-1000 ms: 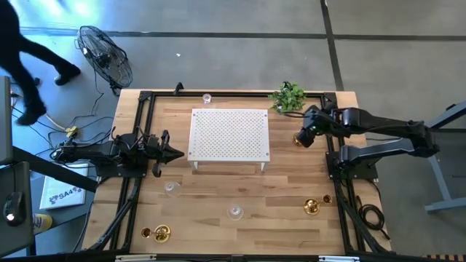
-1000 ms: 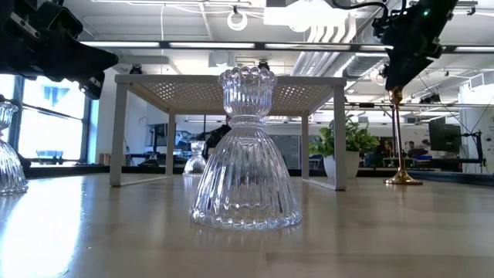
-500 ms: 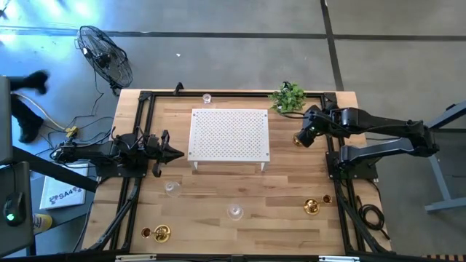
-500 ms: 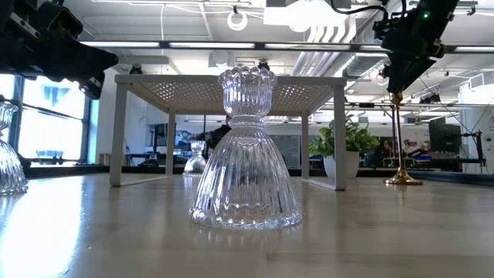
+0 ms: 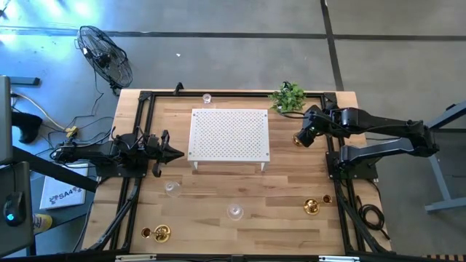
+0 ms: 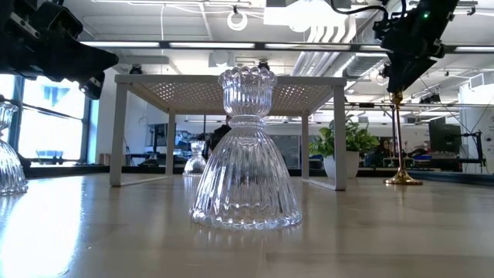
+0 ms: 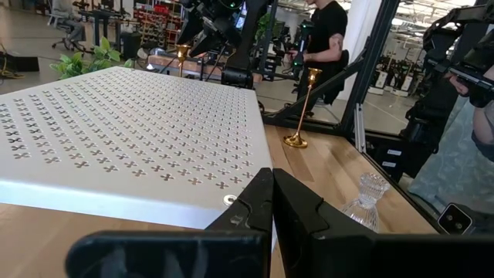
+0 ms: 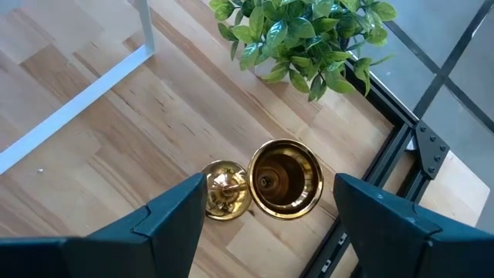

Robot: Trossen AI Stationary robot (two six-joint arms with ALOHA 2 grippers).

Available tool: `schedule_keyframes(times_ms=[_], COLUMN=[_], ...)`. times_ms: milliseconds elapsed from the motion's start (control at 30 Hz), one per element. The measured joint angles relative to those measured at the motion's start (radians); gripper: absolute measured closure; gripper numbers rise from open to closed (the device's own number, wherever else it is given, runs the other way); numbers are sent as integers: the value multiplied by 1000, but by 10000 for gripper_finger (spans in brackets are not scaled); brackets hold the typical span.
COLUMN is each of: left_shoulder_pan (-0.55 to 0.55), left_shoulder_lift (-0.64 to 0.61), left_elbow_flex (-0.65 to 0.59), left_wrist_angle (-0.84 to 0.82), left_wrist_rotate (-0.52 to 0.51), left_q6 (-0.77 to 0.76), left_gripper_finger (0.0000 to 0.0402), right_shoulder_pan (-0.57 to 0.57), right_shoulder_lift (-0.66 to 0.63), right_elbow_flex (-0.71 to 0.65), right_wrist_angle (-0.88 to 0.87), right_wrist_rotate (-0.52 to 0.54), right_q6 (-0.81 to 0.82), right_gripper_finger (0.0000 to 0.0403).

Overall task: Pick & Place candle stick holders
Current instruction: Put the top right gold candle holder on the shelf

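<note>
A tall gold candle stick holder stands upright on its round base on the wood table, right of the white platform. My right gripper is open just above it, pointing down. Its two fingers stand on either side of the holder's cup without touching. In the low view the gripper hangs just over the holder's top. My left gripper is shut and empty, left of the platform. Glass holders and gold holders stand near the front.
A green plant stands at the far right, close behind my right gripper. Another glass holder stands at the far edge. Black frame rails run along the table's sides. Bare wood lies between the platform and the front holders.
</note>
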Motion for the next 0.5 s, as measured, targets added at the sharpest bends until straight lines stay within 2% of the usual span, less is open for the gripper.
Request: schedule_keyframes(times_ms=[500], left_shoulder_pan=[0], left_shoulder_lift=[0], left_elbow_flex=[0], left_wrist_angle=[0], left_wrist_rotate=[0], left_q6=[0], left_gripper_finger=[401], right_shoulder_pan=[0], right_shoulder_lift=[23], right_elbow_flex=[0], right_wrist_angle=[-1], right_wrist_rotate=[7], right_q6=[-3], right_gripper_finger=[128])
